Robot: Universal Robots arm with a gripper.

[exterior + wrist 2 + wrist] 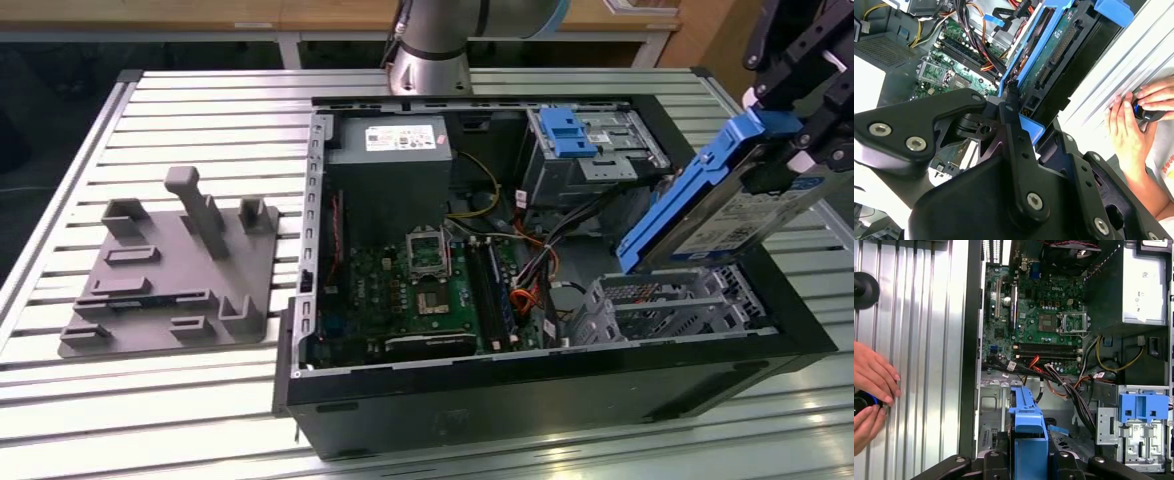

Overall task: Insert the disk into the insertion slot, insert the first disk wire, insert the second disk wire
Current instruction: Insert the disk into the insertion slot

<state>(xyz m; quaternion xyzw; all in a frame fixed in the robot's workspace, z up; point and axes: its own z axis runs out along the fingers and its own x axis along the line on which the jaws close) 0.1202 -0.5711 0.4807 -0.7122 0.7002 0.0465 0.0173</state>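
In the exterior view my gripper (790, 150) is clamped on the upper end of the blue-framed disk (721, 220). The disk hangs tilted, its lower end just above the insertion slot (667, 305) and not seated in it. The taller cage with the blue latch (587, 140) stands just beyond the insertion slot. The motherboard (427, 290) lies beside the slot toward the exterior view's left, all inside the open computer case (534, 395). A grey fixture (174, 270) sits on the slatted table (174, 110), well apart from the slot.

In the second wrist view the gripper (1034, 127) has its black fingers (1016, 140) pinched on the disk (1054, 50), whose circuit-board face I can see. A person's hand (1126, 130) rests on the table outside the case.

In the first wrist view the gripper (1029, 462) holds the disk (1026, 420) edge-on over the insertion slot (990, 405). The latch cage (1141, 412) is near the slot. A person's hands (871, 380) are well apart from it, past the case wall.
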